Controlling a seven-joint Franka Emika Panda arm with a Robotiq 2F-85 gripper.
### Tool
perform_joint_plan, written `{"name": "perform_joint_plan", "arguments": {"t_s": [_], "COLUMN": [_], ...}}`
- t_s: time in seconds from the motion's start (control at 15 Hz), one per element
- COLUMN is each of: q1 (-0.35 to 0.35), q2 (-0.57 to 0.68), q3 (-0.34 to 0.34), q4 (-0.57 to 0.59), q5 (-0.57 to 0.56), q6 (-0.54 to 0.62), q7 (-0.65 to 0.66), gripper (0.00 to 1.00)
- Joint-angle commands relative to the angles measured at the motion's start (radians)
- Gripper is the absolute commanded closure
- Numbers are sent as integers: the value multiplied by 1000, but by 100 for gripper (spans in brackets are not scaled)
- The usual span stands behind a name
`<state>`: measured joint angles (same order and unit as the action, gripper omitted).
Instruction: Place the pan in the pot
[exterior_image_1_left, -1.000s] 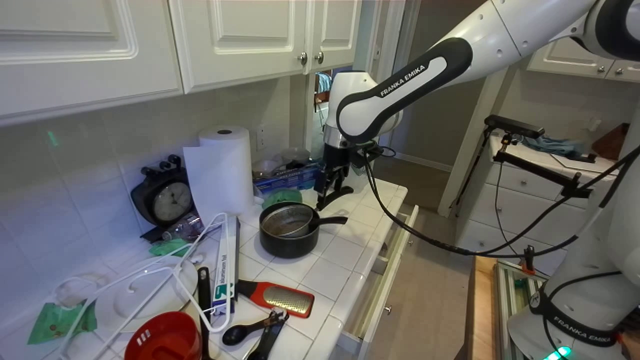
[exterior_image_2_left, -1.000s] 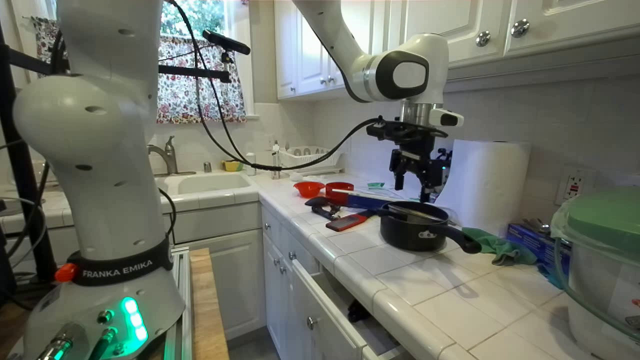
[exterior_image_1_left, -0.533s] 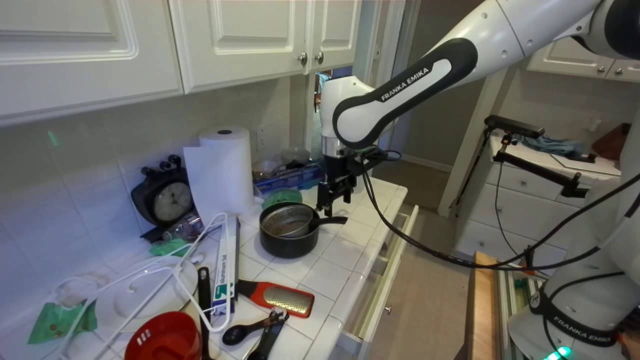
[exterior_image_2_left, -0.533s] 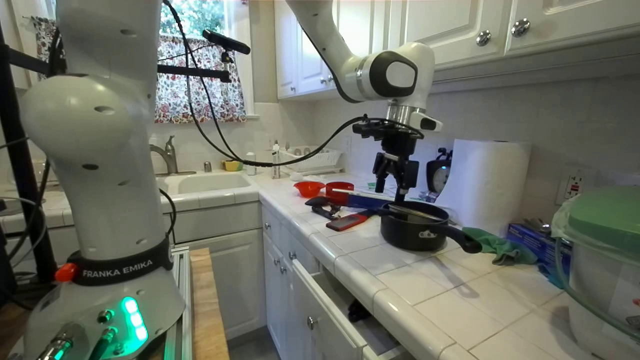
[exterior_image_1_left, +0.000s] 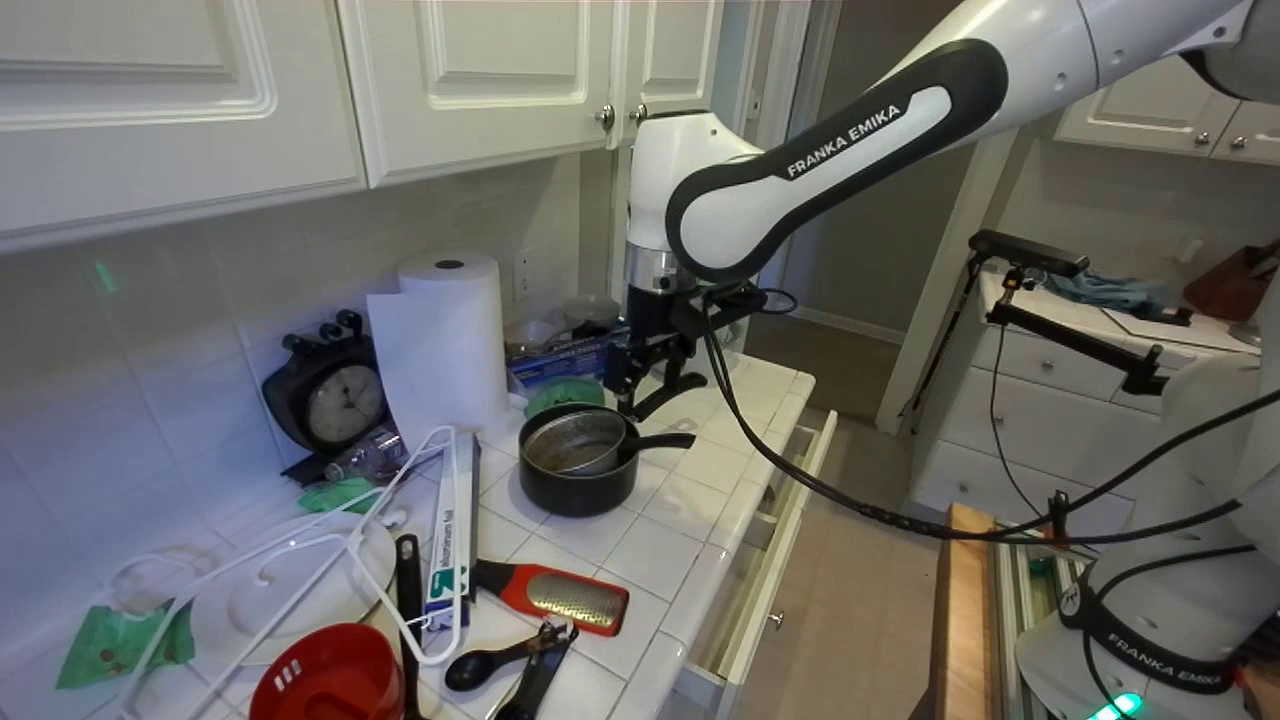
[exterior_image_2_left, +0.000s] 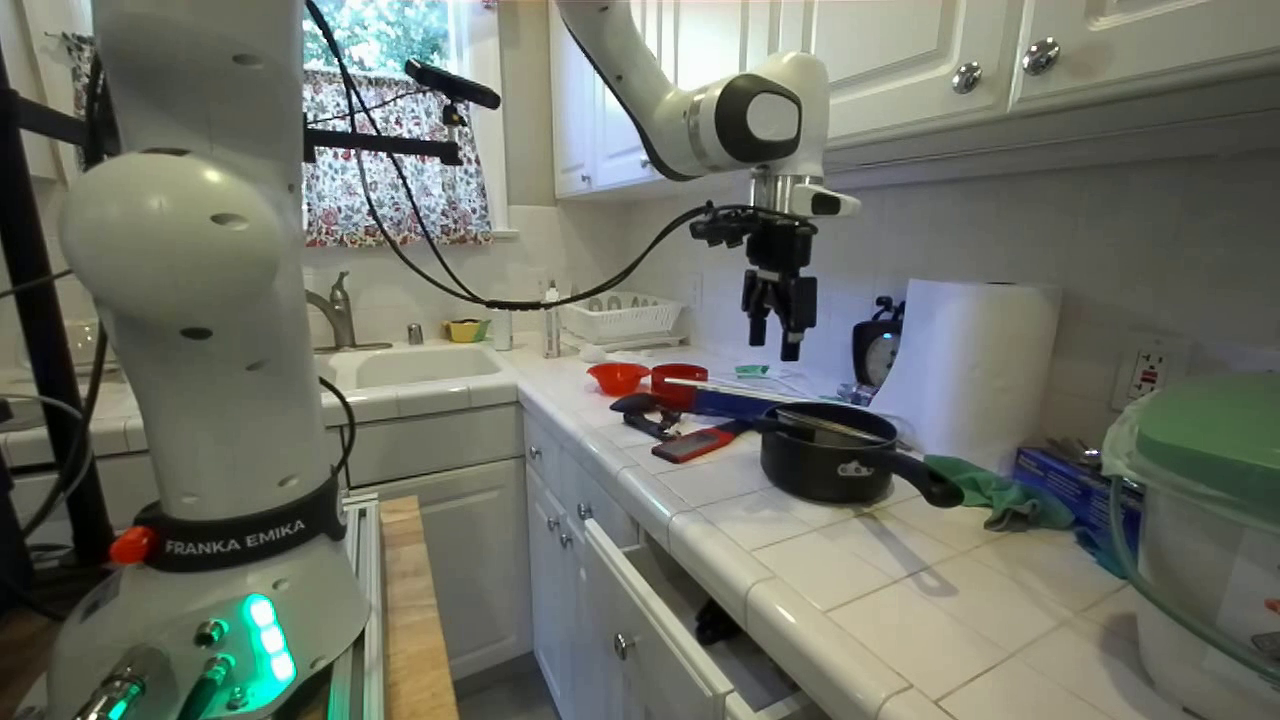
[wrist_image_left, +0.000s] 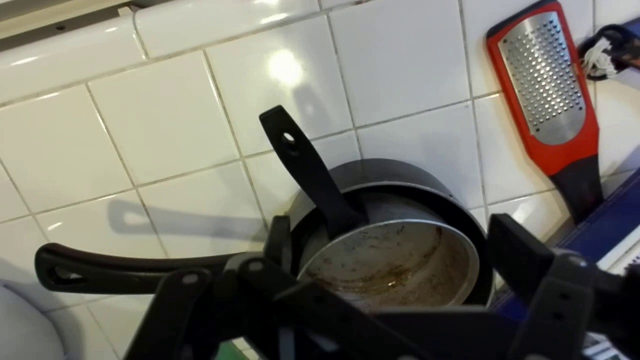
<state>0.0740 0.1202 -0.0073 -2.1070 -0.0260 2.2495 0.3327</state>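
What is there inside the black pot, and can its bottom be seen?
A small metal pan sits tilted inside the black pot, its dark handle sticking out. The pan hides the pot's bottom, so whether anything lies underneath cannot be seen.

The pot (exterior_image_1_left: 578, 492) is black; the pan (wrist_image_left: 390, 267) is silvery grey, streaked brown inside, with a black handle (wrist_image_left: 311, 175). The claw (exterior_image_2_left: 774, 348) is black, the robot arm (exterior_image_1_left: 845, 145) white with black panels. The surface (exterior_image_2_left: 930, 605) is a grid of white tiles with greyish lines. The grater (wrist_image_left: 547, 90) is red, its silvery face dotted. The curtain (exterior_image_2_left: 450, 195) has a reddish floral print on white.
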Motion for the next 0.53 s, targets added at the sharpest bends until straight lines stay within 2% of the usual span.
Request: {"name": "perform_joint_plan", "arguments": {"t_s": [0.0, 0.27, 0.47], "q1": [15, 11, 5], "q2": [-70, -115, -151], "q3": [5, 14, 24], "q4": [-27, -34, -40], "q5": [-104, -198, -210], "q6": [-12, 0, 24], "q7": [145, 221, 244], "gripper": [0, 0, 0]}}
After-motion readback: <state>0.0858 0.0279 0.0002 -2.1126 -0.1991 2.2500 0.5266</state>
